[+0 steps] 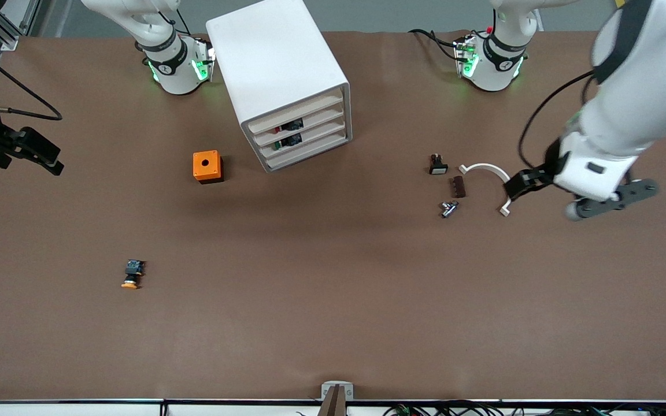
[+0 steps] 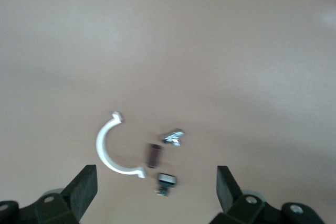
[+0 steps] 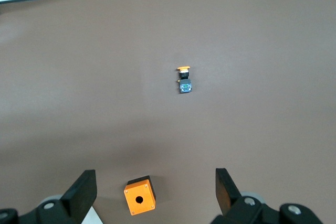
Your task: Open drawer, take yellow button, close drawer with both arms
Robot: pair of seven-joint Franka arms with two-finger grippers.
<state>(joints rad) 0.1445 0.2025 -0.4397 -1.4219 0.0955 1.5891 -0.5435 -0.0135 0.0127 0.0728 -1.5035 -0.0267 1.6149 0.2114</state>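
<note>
Grippers both stood wide and empty at that moment. The left gripper (image 1: 526, 184) hung over the brown table (image 1: 333, 300) at the left arm's end, its black fingers (image 2: 84, 188) spread far apart with nothing between them. Just beside it on the table lay a white half-ring clamp (image 1: 488, 173), and past that clamp, toward the cabinet, a brown block (image 1: 458, 186), a small metal part (image 1: 448, 208) and a black pushbutton with a white cap (image 1: 437, 164), all close together.

The right gripper (image 1: 38, 153) hovered over the right arm's end of the table, its fingers (image 3: 81, 191) equally wide, gripping nothing. Below it in its wrist view sat the orange cube with a hole (image 3: 139, 195), and well apart from that gripper, out on open table, lay the button (image 3: 184, 80) with its orange cap, on its side.

The white cabinet (image 1: 278, 75) stood between the two arm bases, beside the cube, all four trays pushed in. Its top drawer (image 1: 293, 112) was shut, and red- and green-capped switches showed in the drawers beneath.
</note>
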